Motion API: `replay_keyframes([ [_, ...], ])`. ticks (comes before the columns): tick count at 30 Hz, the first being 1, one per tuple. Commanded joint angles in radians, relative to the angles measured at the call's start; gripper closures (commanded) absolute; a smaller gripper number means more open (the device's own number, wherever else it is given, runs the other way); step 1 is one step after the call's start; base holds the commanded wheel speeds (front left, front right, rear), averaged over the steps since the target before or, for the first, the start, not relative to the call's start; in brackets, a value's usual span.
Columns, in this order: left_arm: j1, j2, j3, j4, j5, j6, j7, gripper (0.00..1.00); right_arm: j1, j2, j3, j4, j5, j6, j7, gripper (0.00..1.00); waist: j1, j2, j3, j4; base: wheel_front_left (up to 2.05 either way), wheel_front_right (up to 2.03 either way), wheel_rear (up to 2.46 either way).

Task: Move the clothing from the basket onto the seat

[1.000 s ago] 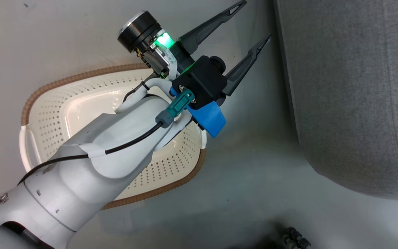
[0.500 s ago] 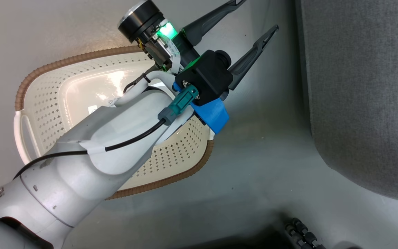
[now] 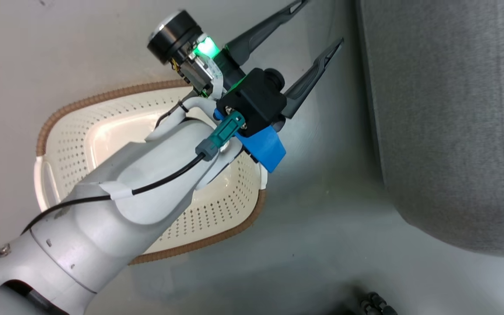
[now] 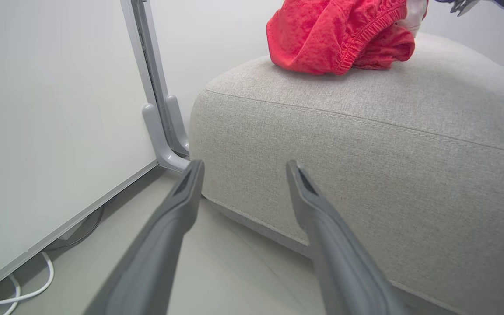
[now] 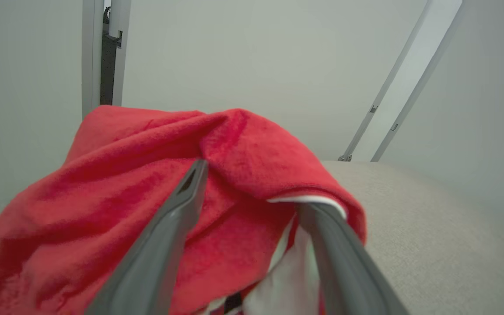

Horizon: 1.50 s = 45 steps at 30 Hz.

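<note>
The cream basket [image 3: 69, 144] with its brown rim stands on the floor, and its visible inside holds nothing. My left arm reaches across it. My left gripper [image 3: 320, 22] is open and holds nothing, its fingers pointing toward the grey seat [image 3: 453, 109]. In the left wrist view the left gripper [image 4: 244, 165] faces the seat's side [image 4: 365, 131], with the red clothing [image 4: 322, 35] piled on top. My right gripper [image 5: 252, 188] is open over the red clothing [image 5: 103, 197], its fingertips [image 5: 190, 183] against the cloth, which rests on the seat [image 5: 431, 218].
A pale wheeled partition panel [image 4: 37, 109] stands left of the seat, its grey foot [image 4: 160, 140] close to the seat's corner. A white cable [image 4: 15, 297] lies under the panel. Dark wheels [image 3: 376, 304] show at the bottom edge. More panels [image 5: 387, 96] stand behind the seat.
The whole head picture swung sideways and came back, so the camera moved. My left arm stays across the basket with its gripper open.
</note>
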Motion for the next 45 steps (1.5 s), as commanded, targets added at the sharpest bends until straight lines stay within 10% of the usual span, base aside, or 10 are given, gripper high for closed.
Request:
replay_keyframes([
  [1, 0.014, 0.002, 0.007, 0.005, -0.002, 0.008, -0.003, 0.0, 0.028, 0.011, 0.001, -0.006, -0.007, 0.0, 0.0, 0.0, 0.0, 0.0, -0.041, -0.004, 0.0, 0.0, 0.0],
  [13, 0.167, -0.008, 0.102, -0.032, -0.024, 0.029, -0.008, 0.0, 0.361, 0.135, -0.011, -0.137, 0.02, 0.0, 0.0, 0.0, 0.0, 0.0, -0.267, 0.0, 0.0, 0.0, 0.0],
  [28, 0.47, -0.01, 0.445, -0.149, 0.023, 0.092, -0.008, 0.0, 0.594, 0.268, 0.216, -0.351, 0.014, 0.0, 0.0, 0.0, 0.0, 0.0, -0.503, 0.074, 0.0, 0.0, 0.0],
  [45, 0.795, -0.108, 0.81, -0.231, 0.162, -0.014, -0.008, 0.0, 0.687, 0.314, 0.405, -0.383, 0.011, 0.0, 0.0, 0.0, 0.0, 0.0, -0.632, 0.201, 0.0, 0.0, 0.0],
])
